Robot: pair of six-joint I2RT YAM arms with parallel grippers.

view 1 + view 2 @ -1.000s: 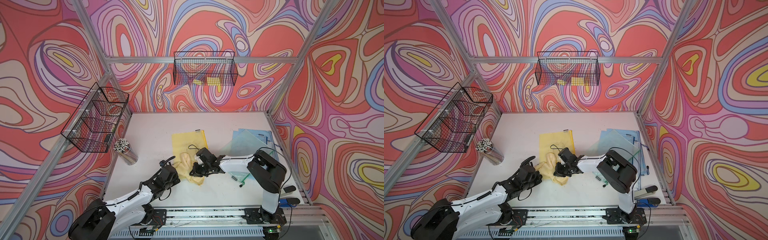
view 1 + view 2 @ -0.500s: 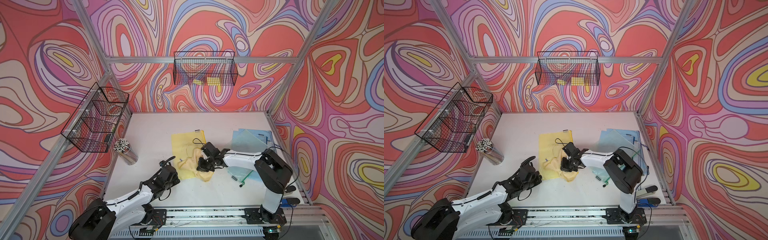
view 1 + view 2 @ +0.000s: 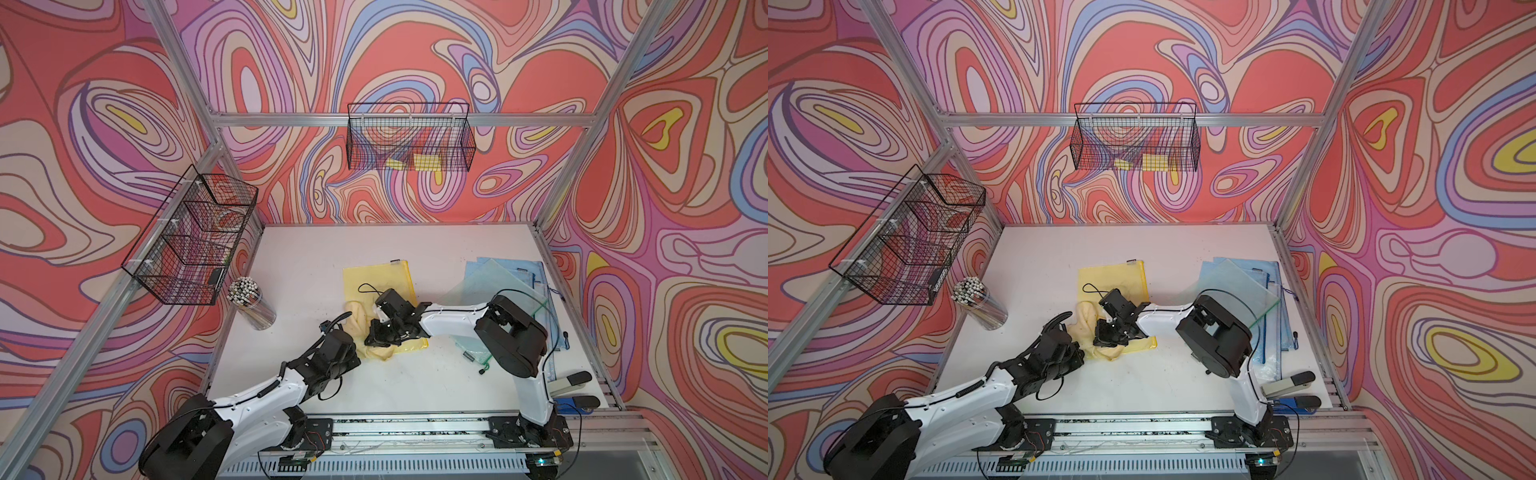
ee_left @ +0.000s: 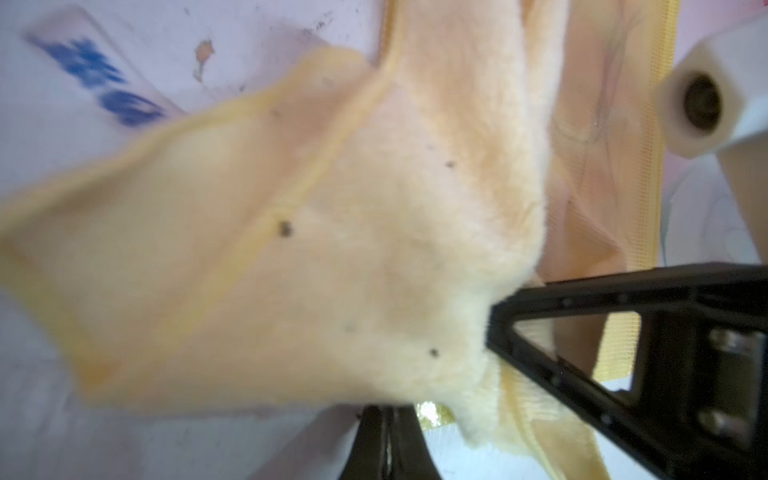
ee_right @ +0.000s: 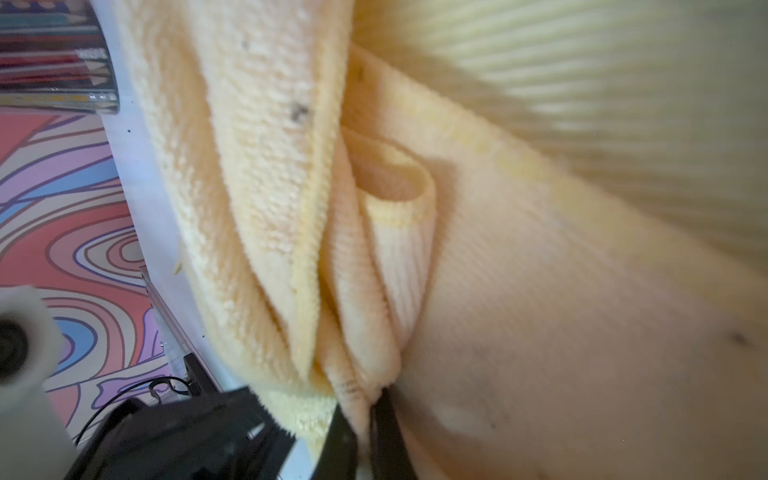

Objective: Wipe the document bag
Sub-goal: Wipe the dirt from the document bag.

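The yellow document bag lies flat mid-table, its mesh edge showing in the left wrist view. A pale yellow cloth is bunched over the bag's near-left corner. My right gripper is shut on a fold of the cloth, pressing it down on the bag. My left gripper is shut at the near-left edge of the cloth; its tips are hidden under the cloth.
A clear cup of pencils stands at the table's left. Blue and green document bags are stacked at the right, under my right arm. Wire baskets hang on the back wall and left wall. Dark crumbs dot the table.
My right gripper dragged the cloth away and rightward over the bag, then back toward the near left. The left arm has stayed put.
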